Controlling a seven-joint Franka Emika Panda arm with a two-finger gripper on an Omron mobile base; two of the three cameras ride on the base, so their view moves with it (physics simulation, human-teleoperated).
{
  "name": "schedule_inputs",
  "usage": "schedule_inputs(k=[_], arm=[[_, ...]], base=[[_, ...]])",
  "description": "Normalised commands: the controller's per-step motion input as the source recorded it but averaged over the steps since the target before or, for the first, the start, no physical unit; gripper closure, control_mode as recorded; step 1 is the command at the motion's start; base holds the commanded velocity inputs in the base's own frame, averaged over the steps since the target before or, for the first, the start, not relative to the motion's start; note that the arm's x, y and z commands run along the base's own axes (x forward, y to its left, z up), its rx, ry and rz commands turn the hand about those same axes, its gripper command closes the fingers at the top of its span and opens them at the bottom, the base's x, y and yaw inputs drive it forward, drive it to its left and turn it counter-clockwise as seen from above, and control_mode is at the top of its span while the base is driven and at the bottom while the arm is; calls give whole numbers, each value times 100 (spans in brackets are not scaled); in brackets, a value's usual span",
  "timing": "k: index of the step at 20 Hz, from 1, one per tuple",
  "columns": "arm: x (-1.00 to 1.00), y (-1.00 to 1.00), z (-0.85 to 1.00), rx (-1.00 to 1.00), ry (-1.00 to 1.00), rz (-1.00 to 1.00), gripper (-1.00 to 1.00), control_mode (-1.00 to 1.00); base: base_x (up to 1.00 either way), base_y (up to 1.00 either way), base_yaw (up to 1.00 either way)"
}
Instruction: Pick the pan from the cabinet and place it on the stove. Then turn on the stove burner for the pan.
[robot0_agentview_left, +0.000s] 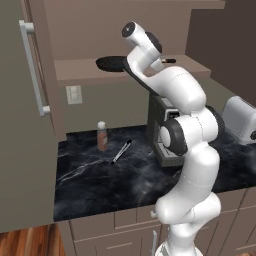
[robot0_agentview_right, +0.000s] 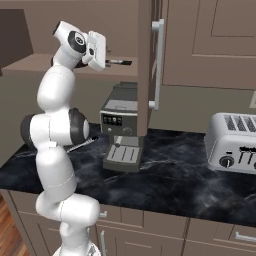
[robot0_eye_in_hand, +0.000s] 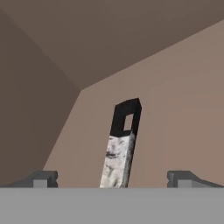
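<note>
I see the pan (robot0_agentview_left: 111, 63) lying on the shelf inside the open cabinet (robot0_agentview_left: 80, 70), above the counter (robot0_agentview_left: 100, 175), its handle (robot0_eye_in_hand: 120, 146) running out toward my gripper (robot0_eye_in_hand: 111, 178). In the hand view the two fingertips (robot0_eye_in_hand: 41, 178) stand wide apart on either side of that handle, holding nothing. On the counter below sit a coffee machine (robot0_agentview_right: 121, 131), a toaster (robot0_agentview_right: 235, 142), a small bottle (robot0_agentview_left: 102, 136) and a pen-like utensil (robot0_agentview_left: 121, 151).

Pan (robot0_agentview_left: 111, 63) partly hidden behind the arm on the cabinet (robot0_agentview_left: 90, 70) shelf, its handle's near end (robot0_eye_in_hand: 119, 153) cut off between the tool (robot0_eye_in_hand: 112, 178) fingertips, toaster (robot0_agentview_right: 235, 142) cropped at right edge, coffee machine (robot0_agentview_left: 162, 137) mostly behind the arm
</note>
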Motion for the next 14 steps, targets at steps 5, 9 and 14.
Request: schedule_inputs(k=[5,9,14], arm=[[8,-5,-31,0,0,0,-100,-100],[9,-4,-37,-1,0,0,-100,-100],[13,-2,-40,-2,0,0,-100,-100]], base=[[0,0,0],[0,0,0],[0,0,0]])
